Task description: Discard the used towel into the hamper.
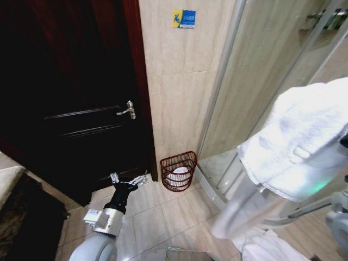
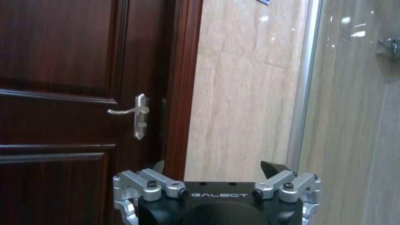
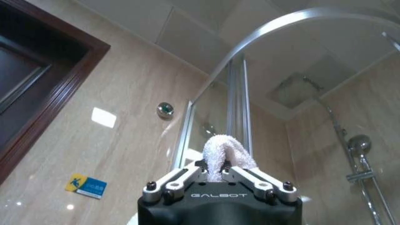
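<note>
The hamper, a dark reddish-brown wicker basket, stands on the floor against the tiled wall between the door and the shower, with something white inside it. A large white towel hangs high on the right, close to the head camera, and trails down toward the floor. In the right wrist view my right gripper is shut on a fold of this towel, raised toward the ceiling. My left gripper is low in front of the door, left of the hamper and apart from it. It is open with nothing between its fingers.
A dark wooden door with a metal lever handle is on the left. The curved glass shower enclosure and its raised sill run along the right. More white cloth lies on the floor at the bottom right. Open tiled floor lies before the hamper.
</note>
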